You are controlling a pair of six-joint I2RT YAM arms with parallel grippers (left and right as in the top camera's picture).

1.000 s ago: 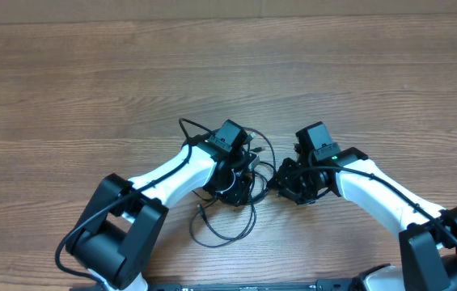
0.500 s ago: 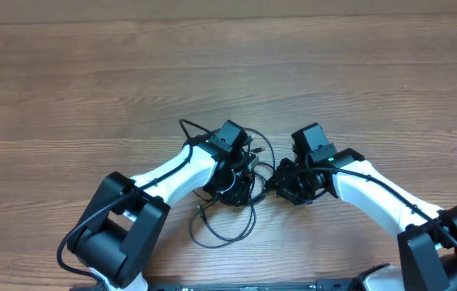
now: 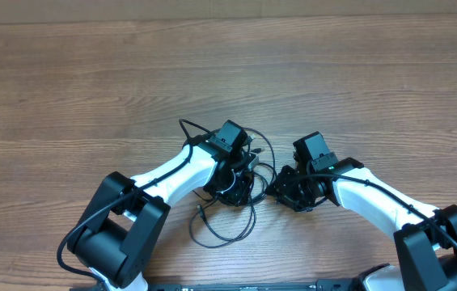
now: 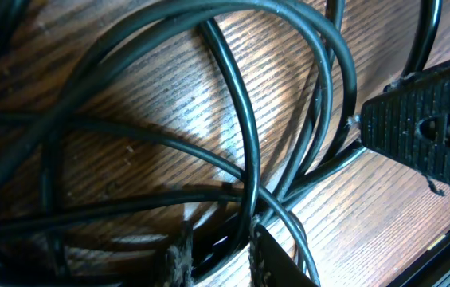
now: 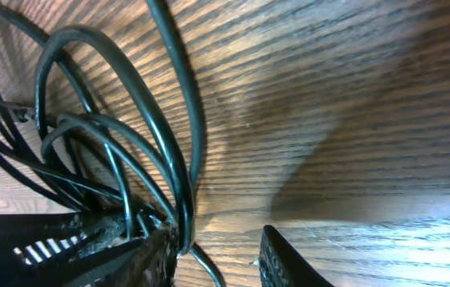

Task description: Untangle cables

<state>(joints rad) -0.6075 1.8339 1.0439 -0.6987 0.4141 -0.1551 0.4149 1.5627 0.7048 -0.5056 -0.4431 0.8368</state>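
The cables (image 3: 244,234) are thin black cords tangled in loops on the wooden table (image 3: 228,73), between my two arms. In the left wrist view several strands (image 4: 248,151) cross over the wood, and my left gripper (image 4: 218,263) is part open over a few of them at the bottom edge. In the overhead view that left gripper (image 3: 240,187) sits on top of the tangle. My right gripper (image 3: 283,190) is just to its right. Its jaws (image 5: 221,257) stand open with bare wood between them. One cable strand (image 5: 178,175) runs down against the right gripper's left finger (image 5: 153,255).
The right gripper's ribbed finger (image 4: 432,119) shows at the right of the left wrist view, close to the strands. Both white arms reach in from the table's front edge. Bare wood spreads across the back and both sides.
The right gripper has shifted slightly toward the front of the table and the tangle. The left arm and the cable loops look unchanged.
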